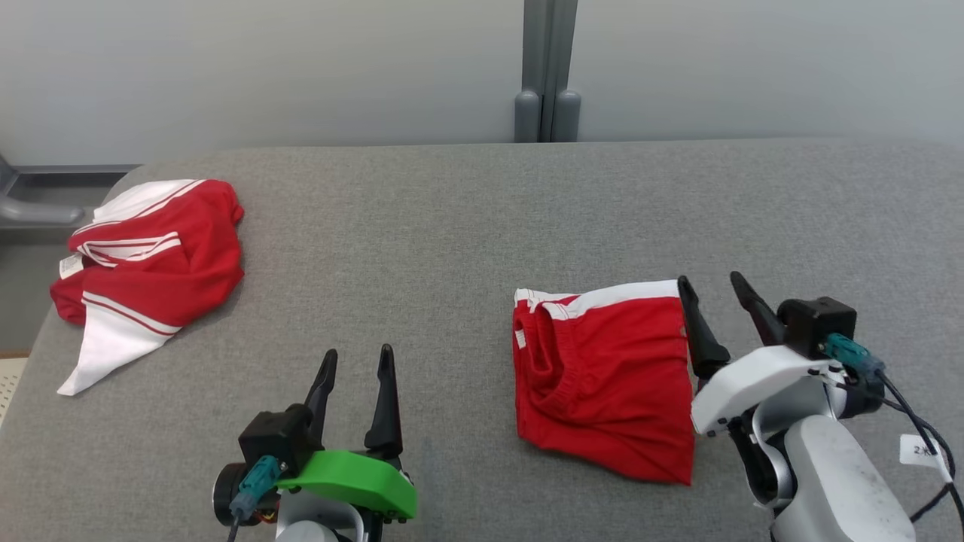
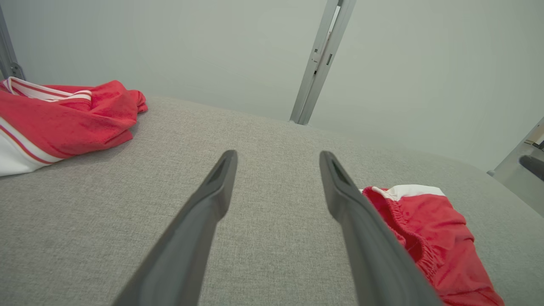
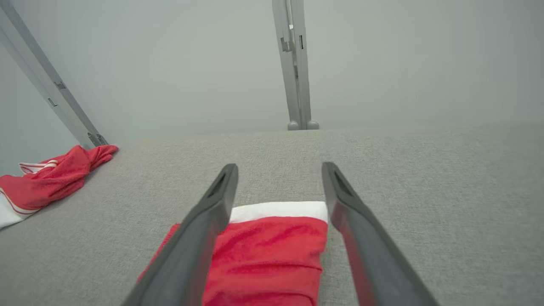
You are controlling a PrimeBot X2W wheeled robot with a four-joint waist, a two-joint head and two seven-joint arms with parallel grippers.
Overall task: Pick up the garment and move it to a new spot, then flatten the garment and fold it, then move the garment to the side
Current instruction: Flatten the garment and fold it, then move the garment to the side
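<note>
The grey table (image 1: 482,211) holds a crumpled red garment (image 1: 151,263) far left and the folded red shorts (image 1: 602,376) at the right, seemingly set aside already. The right claw (image 1: 710,280), at the shorts' edge, and the left claw (image 1: 358,352) both stand wide and empty.

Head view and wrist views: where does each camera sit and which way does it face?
Head view: on the head, facing forward and down at the grey table; left end effector lower left, right end effector lower right.
Left wrist view: on the left wrist, facing along its fingers toward the wall.
Right wrist view: on the right wrist, facing along its fingers over the folded red garment.
Shared: all three show that garment and the crumpled red garment.
</note>
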